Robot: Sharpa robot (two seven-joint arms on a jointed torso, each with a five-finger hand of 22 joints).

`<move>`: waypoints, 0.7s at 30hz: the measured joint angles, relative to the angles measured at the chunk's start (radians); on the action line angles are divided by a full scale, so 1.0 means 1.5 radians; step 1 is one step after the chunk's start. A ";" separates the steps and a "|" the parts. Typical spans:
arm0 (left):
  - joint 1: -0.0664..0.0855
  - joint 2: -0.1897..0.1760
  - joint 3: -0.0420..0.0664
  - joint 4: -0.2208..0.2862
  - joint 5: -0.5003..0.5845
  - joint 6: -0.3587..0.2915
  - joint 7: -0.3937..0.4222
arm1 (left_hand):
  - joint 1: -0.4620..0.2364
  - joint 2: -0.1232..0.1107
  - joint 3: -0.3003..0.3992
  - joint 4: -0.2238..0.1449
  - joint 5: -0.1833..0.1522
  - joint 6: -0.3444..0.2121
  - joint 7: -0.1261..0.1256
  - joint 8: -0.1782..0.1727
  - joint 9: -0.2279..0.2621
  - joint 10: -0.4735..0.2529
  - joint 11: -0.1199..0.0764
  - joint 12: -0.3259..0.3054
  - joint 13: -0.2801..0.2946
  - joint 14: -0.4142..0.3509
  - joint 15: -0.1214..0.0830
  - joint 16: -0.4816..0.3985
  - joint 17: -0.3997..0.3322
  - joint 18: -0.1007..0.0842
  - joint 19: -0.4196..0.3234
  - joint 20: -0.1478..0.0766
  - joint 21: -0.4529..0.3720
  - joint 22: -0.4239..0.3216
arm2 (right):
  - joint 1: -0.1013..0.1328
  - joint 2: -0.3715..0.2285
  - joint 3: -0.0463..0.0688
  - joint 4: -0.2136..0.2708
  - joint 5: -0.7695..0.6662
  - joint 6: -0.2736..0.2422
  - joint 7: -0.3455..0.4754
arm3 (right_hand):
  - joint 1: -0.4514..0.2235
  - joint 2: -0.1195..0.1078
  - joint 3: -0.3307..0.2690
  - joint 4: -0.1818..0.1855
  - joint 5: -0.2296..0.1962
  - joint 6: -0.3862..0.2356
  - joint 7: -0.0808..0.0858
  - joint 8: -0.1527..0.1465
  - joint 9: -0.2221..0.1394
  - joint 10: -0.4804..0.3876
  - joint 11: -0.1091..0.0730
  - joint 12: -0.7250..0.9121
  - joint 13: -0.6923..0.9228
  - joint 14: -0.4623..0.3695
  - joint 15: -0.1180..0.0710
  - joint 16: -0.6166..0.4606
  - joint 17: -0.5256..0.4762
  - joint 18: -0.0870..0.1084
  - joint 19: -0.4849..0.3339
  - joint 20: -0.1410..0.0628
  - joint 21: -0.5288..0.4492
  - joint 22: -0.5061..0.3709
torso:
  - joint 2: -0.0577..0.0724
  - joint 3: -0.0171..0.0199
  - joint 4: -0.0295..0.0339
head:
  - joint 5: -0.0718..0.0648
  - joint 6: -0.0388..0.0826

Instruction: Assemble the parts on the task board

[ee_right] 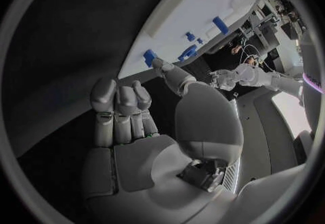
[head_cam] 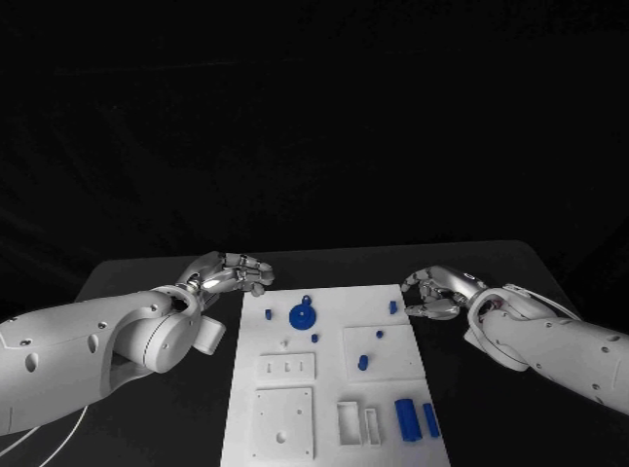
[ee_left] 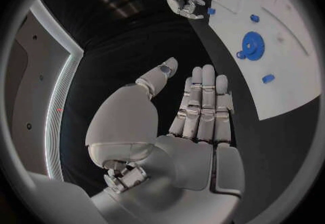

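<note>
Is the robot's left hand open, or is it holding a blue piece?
Open. The left hand holds nothing; its fingers lie straight beside the task board.

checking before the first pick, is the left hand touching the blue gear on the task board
Apart. The left wrist view shows the left hand with fingers held straight over black table, a dark gap between them and the task board, where the blue gear lies.

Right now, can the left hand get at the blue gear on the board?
Probably yes. The left hand hovers off the task board's far left corner, fingers apart and holding nothing. The blue gear lies on the board close by, with nothing between them. The right hand is over by the opposite edge.
</note>
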 measured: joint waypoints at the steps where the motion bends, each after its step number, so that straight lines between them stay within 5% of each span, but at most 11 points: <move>1: 0.000 0.000 0.000 0.000 0.000 0.000 0.000 | 0.000 0.000 0.000 0.000 0.000 0.000 0.000 0.000 0.000 0.000 0.000 0.000 0.000 0.000 0.000 0.000 0.000 0.000 0.000 0.000 0.000 0.000 | -0.001 0.001 0.000 -0.002 0.000 0.002 0.001 | 0.000 0.000 0.000 0.000 -0.002 0.000 0.000 0.000 0.000 0.000 0.000 0.000 0.000 0.000 0.000 0.000 0.000 0.000 0.000 0.000 0.000 0.000 | 0.000 0.0000 0.0001 | 0.000 -0.003; 21: 0.000 -0.004 0.000 0.010 0.001 0.001 0.000 | 0.000 0.000 0.000 0.000 0.000 0.000 0.000 0.000 0.000 0.000 0.000 0.000 0.000 0.000 0.000 0.000 0.000 0.000 0.000 0.000 0.000 0.000 | -0.011 0.029 -0.004 -0.031 0.008 0.018 0.005 | -0.001 0.007 -0.002 -0.002 -0.019 0.002 -0.003 0.002 0.002 0.006 -0.006 0.003 0.002 0.000 0.000 0.000 0.003 0.000 -0.002 0.002 0.000 0.000 | 0.001 -0.0026 0.0004 | 0.003 -0.020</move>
